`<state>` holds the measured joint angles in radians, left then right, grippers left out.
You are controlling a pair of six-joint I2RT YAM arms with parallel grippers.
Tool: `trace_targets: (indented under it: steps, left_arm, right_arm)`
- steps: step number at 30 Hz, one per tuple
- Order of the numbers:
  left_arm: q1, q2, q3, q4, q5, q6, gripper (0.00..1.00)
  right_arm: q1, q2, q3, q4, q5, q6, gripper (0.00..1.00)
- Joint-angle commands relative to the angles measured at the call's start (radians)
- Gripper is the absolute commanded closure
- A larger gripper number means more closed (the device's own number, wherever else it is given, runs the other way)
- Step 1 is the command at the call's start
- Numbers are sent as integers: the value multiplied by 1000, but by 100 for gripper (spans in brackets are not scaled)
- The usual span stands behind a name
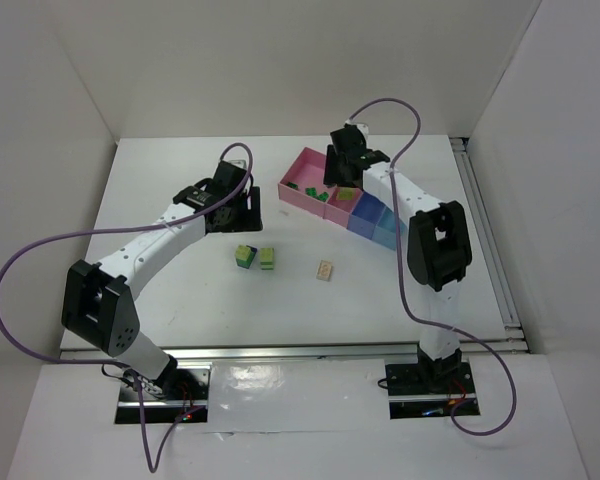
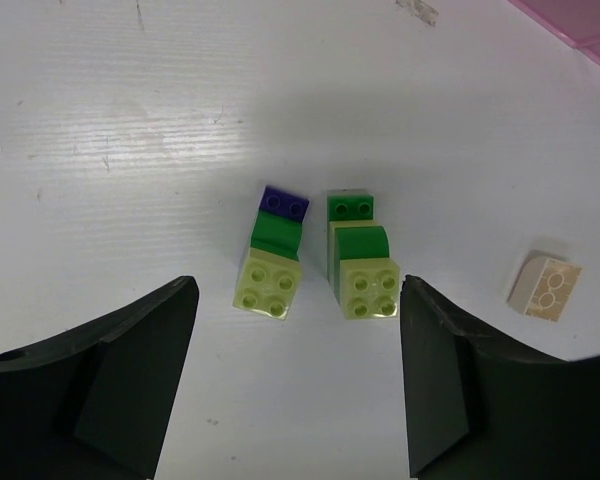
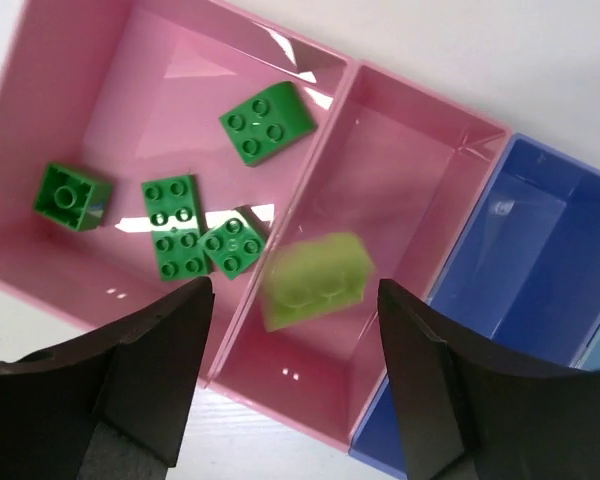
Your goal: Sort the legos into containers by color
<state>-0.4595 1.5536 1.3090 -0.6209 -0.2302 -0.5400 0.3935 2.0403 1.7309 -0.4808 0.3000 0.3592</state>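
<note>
At the far right of the white worktop (image 1: 170,290) sits a row of four joined shallow plastic bins (image 1: 366,216): two pink, one dark blue, one light blue. The right pincer (image 3: 295,290) hangs over the pink pair, jaws well apart and gripping nothing. The left pincer (image 2: 298,330), likewise wide open and empty, looks down on the middle of the worktop, and its arm is much the nearer to the bricks lying loose there.

Two short stacks lie just ahead of it, side by side between the lines of its jaws: a lime, green and blue stack (image 2: 270,250) and a lime and green stack (image 2: 360,250). Each runs lengthwise away from the pincer, so the jaws would close across a stack's narrow sides; I judge a small sideways shift would centre them on one.

Five dark green studded bricks (image 3: 267,123) lie in the first pink bin (image 3: 130,100), though two touch and may be one long piece. One blurred lime-yellow brick (image 3: 315,280) shows between the right jaws over the second pink bin (image 3: 410,170), seemingly free of both. One loose cream brick (image 2: 546,285) lies right of the stacks, outside the left jaws.
</note>
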Motion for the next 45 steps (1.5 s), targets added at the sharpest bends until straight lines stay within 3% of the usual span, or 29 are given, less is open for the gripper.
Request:
trace_targets:
  steps: [1, 4, 10, 15, 18, 20, 23, 29, 36, 43, 45]
  left_arm:
    - [-2, -23, 47, -34, 18, -11, 15]
    - [-2, -23, 56, -59, 19, -2, 15]
    - [-21, -33, 46, -68, 8, -2, 15]
    - [-21, -33, 27, -68, -23, -12, 15]
    - [-21, -33, 18, -68, -32, -23, 15]
    - [-21, -33, 18, -68, -41, -23, 15]
    - [-21, -33, 18, -68, -50, -32, 15]
    - [-21, -43, 9, -48, -50, -41, 15]
    - [-21, -52, -11, -37, -50, -32, 15]
    - [-21, -43, -2, -37, -28, -32, 16]
    - [-21, -43, -2, -37, -27, -32, 16]
  right_arm:
    - [-10, 14, 65, -62, 21, 20, 25]
    - [-10, 14, 65, -71, 21, 20, 19]
    - [-10, -99, -11, -39, 15, 20, 22]
    - [91, -293, -278, 27, -50, -31, 24]
    - [169, -380, -422, -40, -50, 79, 13]
    - [215, -440, -522, -88, 8, 203, 13]
    - [295, -499, -647, -50, -27, 352, 10]
    - [357, -407, -654, 1, -69, 437, 10]
    - [366, -313, -634, 21, -32, 428, 33]
    - [366, -278, -628, 45, 22, 400, 44]
    - [366, -278, -628, 45, 33, 400, 52]
